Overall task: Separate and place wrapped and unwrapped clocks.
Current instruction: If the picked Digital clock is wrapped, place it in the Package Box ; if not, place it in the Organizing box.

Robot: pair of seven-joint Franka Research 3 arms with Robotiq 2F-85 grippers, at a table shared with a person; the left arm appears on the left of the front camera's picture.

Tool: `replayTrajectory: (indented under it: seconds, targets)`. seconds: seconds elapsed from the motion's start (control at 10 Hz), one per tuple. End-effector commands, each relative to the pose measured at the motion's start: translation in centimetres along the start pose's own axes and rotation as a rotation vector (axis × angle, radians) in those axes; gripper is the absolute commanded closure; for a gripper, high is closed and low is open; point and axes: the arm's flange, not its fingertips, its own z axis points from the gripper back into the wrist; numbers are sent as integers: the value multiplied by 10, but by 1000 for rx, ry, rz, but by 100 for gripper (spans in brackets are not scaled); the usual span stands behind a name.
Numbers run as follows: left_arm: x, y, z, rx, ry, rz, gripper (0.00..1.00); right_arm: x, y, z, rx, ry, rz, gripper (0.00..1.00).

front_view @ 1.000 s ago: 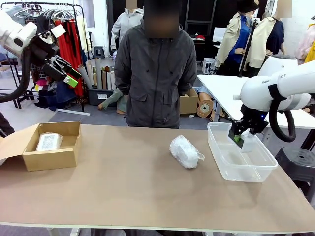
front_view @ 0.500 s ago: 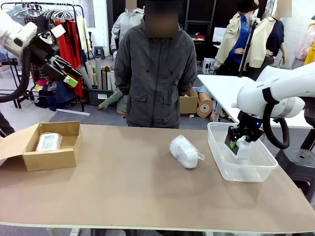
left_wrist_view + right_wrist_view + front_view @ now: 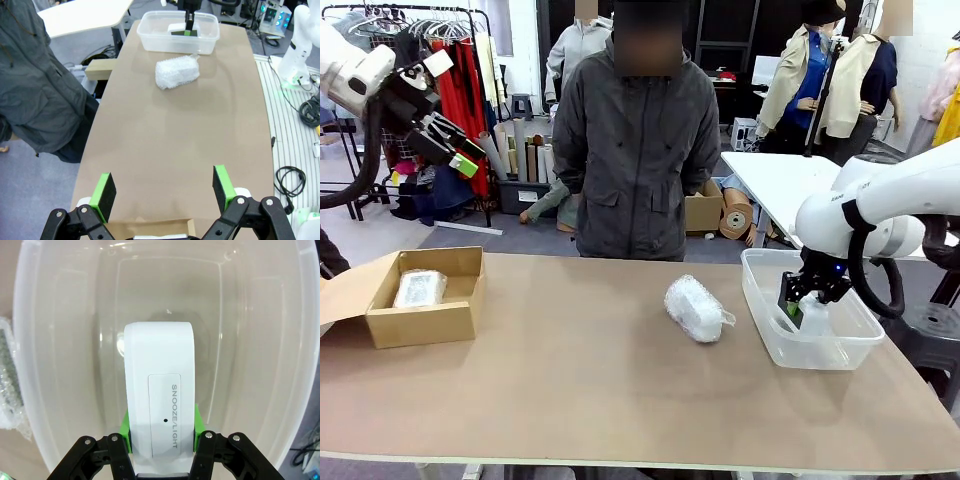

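Our right gripper [image 3: 803, 312] is clenched on the bare white clock [image 3: 814, 318], green pads pinching its two sides near one end. It hangs inside the clear plastic tub [image 3: 820, 355], with the clock held about level, its SNOOZE/LIGHT side facing up. We cannot tell whether the underside touches the tub floor.

We judge the step in hand to be setting the clock [image 3: 160, 365] down. To do it well we would ease down until the long underside meets the floor, open only then, and lift straight up past the rim. Held level, the clock will likely rest on its long underside once freed, and we would stay near the tub's [image 3: 45, 340] middle, away from its walls.

The clock is a hard, smooth, glossy shell with rounded edges and a flat panel printed SNOOZE/LIGHT. The tub looks thin, translucent and slick, with rounded corners.

Just outside the tub wall, beside this gripper, one wrapped clock [image 3: 695, 308] lies on the brown desk [image 3: 600, 390]. It is a soft, crinkly lump of whitish bubble wrap.

Our left gripper [image 3: 460, 150] is released, jaws wide, raised high. Below it the matte cardboard box [image 3: 430, 325], flaps open, holds a second wrapped clock [image 3: 420, 288]. Well ahead of this gripper [image 3: 165, 187] lie the loose lump [image 3: 176, 74] and the tub [image 3: 150, 40].
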Motion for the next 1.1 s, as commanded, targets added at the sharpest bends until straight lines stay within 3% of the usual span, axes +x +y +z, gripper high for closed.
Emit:
replayTrajectory:
  seconds: [0.0, 0.1, 0.2, 0.7, 1.0]
  targets:
    - [0, -2, 1, -4, -2, -11, 0, 0, 1, -2, -52, -13, -39, 100]
    - [0, -2, 1, -4, -2, -11, 0, -1, 2, -4, -52, -11, -43, 100]
    - [0, -2, 1, -4, -2, -11, 0, 0, 2, -6, -56, -3, -42, 93]
    - [0, -2, 1, -4, -2, -11, 0, 0, 5, -10, -83, 48, 0, 0]
    - [0, -2, 1, -4, -2, -11, 0, 0, 4, -5, -87, 72, 55, 0]
